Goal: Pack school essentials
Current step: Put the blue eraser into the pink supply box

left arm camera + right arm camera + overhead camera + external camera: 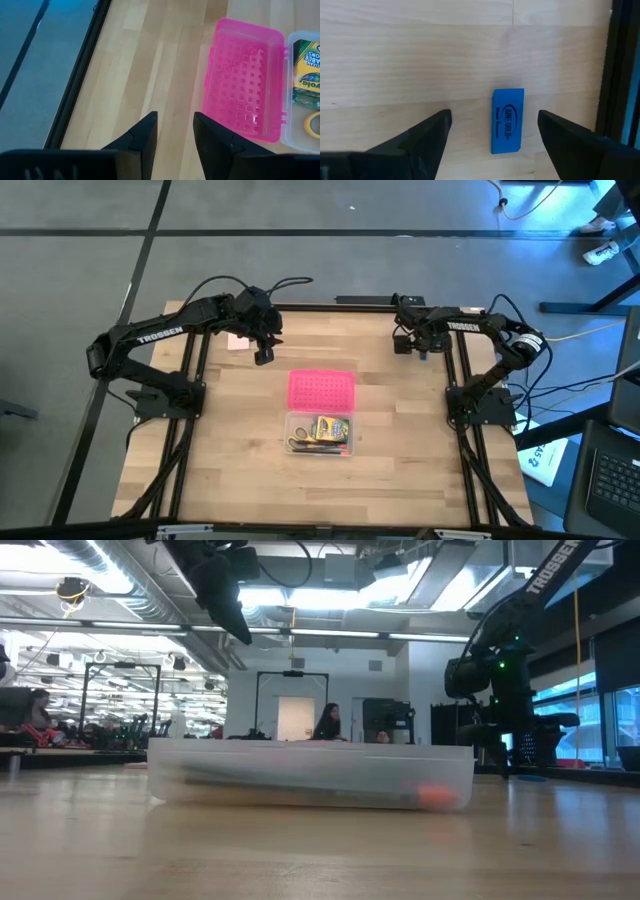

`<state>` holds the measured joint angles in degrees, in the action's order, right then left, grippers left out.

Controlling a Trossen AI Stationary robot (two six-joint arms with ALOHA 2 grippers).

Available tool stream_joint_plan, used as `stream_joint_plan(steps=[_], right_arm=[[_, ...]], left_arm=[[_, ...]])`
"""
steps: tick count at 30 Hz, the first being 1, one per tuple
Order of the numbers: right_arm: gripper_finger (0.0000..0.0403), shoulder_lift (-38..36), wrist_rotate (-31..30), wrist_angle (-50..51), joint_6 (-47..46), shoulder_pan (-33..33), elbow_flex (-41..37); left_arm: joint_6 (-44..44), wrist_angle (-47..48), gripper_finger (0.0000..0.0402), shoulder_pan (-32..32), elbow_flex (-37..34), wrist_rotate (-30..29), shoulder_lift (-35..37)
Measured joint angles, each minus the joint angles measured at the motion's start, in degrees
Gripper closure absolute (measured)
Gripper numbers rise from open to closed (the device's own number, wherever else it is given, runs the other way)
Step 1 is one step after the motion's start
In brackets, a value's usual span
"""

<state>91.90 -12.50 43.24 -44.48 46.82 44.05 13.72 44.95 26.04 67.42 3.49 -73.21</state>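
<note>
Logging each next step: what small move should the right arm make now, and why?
Probably lower the right pincer straight down and close. Its jaws stand open on either side of the blue eraser, which lies flat on the table, not yet in the case.

Two matte black jointed arms (165, 335) carry white TROSSEN lettering, looping black cables, and black wedge-shaped plastic fingers (422, 137); a green light glows on one.
</note>
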Motion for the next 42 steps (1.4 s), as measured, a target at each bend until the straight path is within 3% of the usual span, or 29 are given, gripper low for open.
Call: stream_joint_plan(steps=[25,36,42], right_arm=[[0.0096,0.1,14.0,-0.2,13.9,8.4,0.1],[0.0098,0.1,14.5,-0.7,16.4,8.3,0.0],[0.013,0.1,14.0,-0.9,15.4,8.2,0.0]], left_arm=[[0.0,0.0,0.0282,0.0,0.0,0.0,0.0],[0.0,0.0,0.0282,0.0,0.0,0.0,0.0],[0.0,0.0,0.0282,0.0,0.0,0.0,0.0]])
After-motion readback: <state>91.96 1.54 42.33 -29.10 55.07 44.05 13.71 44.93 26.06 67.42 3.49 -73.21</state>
